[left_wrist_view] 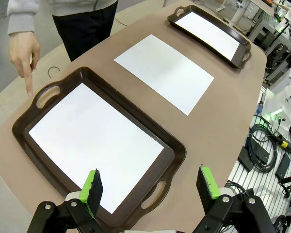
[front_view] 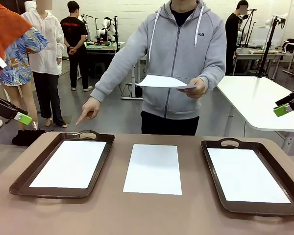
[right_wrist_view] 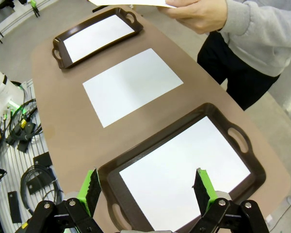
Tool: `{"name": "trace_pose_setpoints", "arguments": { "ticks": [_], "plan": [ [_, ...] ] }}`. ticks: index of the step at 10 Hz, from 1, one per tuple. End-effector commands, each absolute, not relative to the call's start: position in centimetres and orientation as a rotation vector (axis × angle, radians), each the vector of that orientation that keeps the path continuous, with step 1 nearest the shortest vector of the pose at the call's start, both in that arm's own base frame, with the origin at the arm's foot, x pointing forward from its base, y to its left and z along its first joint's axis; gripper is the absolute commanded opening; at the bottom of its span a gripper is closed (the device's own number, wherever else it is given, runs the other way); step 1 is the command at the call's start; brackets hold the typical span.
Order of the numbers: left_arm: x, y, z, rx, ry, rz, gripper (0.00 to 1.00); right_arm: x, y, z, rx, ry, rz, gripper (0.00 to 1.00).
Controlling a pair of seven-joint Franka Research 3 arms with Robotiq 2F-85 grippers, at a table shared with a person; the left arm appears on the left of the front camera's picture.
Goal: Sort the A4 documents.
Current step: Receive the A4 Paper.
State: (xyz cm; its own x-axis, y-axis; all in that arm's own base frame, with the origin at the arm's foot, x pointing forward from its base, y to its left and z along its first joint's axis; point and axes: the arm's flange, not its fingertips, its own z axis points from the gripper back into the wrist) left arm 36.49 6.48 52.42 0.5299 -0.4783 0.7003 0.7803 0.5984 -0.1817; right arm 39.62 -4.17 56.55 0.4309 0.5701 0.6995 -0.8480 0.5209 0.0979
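Left gripper [left_wrist_view: 150,183]: jaws wide, nothing between them, hanging above the near end of the left tray [left_wrist_view: 136,116]. Right gripper [right_wrist_view: 147,185]: the same, wide and empty, above the near end of the right tray [right_wrist_view: 160,141].

Sheets: the left-tray sheet [front_view: 68,164] lies flat on that tray's floor, and the right-tray sheet [front_view: 247,175] likewise. The middle sheet [front_view: 153,169] lies flat on the bare table [front_view: 152,215] between the trays, touching neither.

Person, far side: the pointing hand [front_view: 89,110] has its index finger down toward the left tray's far handle. The other hand [front_view: 196,88] keeps the held sheet [front_view: 159,82] up off the table.

Step, as judged: sorting is part done. The middle sheet looks next, and the finger seems to name the left tray as its place.

Next move calls for the left arm to cross to the middle sheet and lift it. Thin paper lying flat offers the pads no edge — probably it must be dragged to the table's rim or buckled up first. Then it goes square onto the left-tray sheet. Risk: creasing.
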Motion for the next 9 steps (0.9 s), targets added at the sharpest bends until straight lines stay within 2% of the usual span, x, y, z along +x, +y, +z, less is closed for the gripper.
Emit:
{"name": "trace_pose_setpoints", "arguments": {
  "ticks": [1,9],
  "plan": [
    [36.39,6.62,52.41,-0.522,-0.655,-0.795,1.00,39.58,-4.07,56.52,0.484,-0.659,0.928,1.00],
    [36.39,6.62,52.41,-0.522,-0.655,-0.795,1.00,39.58,-4.07,56.52,0.484,-0.659,0.928,1.00]
  ]
}}
